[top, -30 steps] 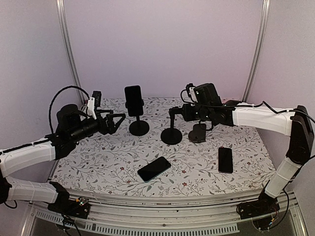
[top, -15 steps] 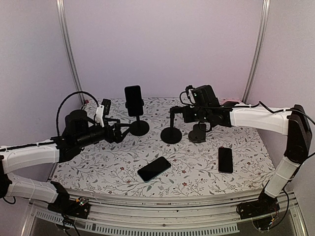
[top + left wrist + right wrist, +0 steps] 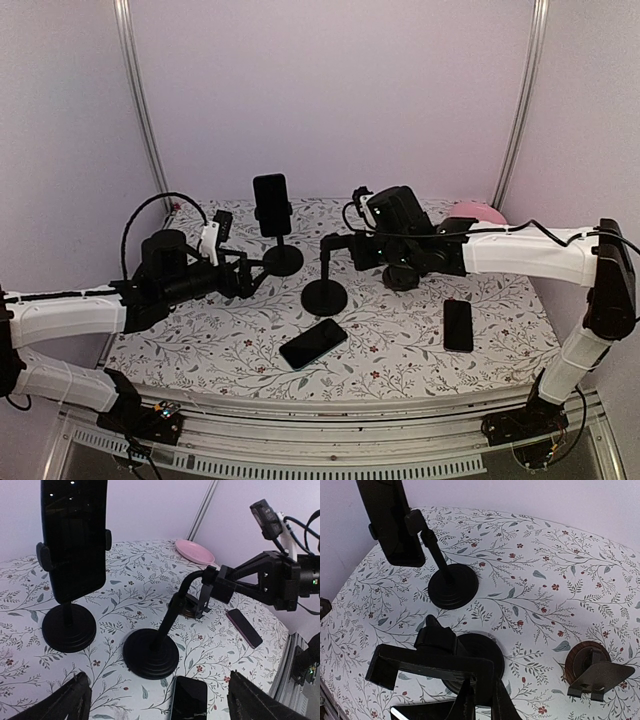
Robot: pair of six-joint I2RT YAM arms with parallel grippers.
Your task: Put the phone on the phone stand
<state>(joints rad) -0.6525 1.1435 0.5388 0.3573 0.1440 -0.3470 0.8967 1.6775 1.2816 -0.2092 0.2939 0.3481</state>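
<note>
A black phone (image 3: 313,343) lies flat at the table's front centre; it also shows in the left wrist view (image 3: 190,700). An empty black phone stand (image 3: 323,296) stands just behind it. My right gripper (image 3: 352,250) is shut on that stand's clamp head (image 3: 430,665), its fingers (image 3: 470,705) pinching it from the right. My left gripper (image 3: 252,278) is open and empty, well above the table left of the stand; its fingertips (image 3: 75,697) straddle the view of the stand's base (image 3: 150,652) and the phone.
A second stand (image 3: 283,260) at the back holds another phone (image 3: 271,204) upright. A third phone (image 3: 458,325) lies at the right. A small wooden-based holder (image 3: 592,670) stands beside the right arm. A pink plate (image 3: 476,212) sits at the back right.
My right gripper has dragged the empty stand left and toward the front, nearer the flat phone. My left arm has moved right and lower, toward the stand.
</note>
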